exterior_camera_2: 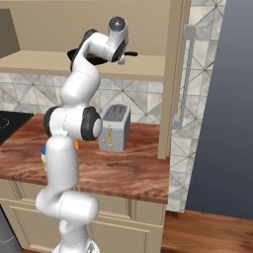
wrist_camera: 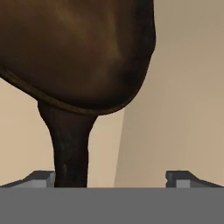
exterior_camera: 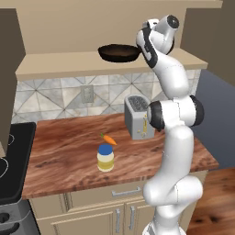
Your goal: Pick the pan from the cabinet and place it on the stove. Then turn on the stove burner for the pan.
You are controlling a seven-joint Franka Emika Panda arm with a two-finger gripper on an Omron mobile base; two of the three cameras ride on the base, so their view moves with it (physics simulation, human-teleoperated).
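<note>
The pan, a dark brown skillet, rests on the shelf of the open cabinet. My arm reaches up to it from the right. In the hand view the pan's bowl looms at the top and its handle runs down between my fingertips, close to the left fingertip. My gripper is open around the handle without pinching it. In the right base view the arm hides most of the pan, and the handle's tip sticks out. The stove lies at the far left with part of a white ring; I cannot tell which burner it is.
A silver toaster stands on the wooden counter below the shelf. A carrot and a blue-lidded jar lie to the left of it. The cabinet door hangs open at right, beside a tall dark panel.
</note>
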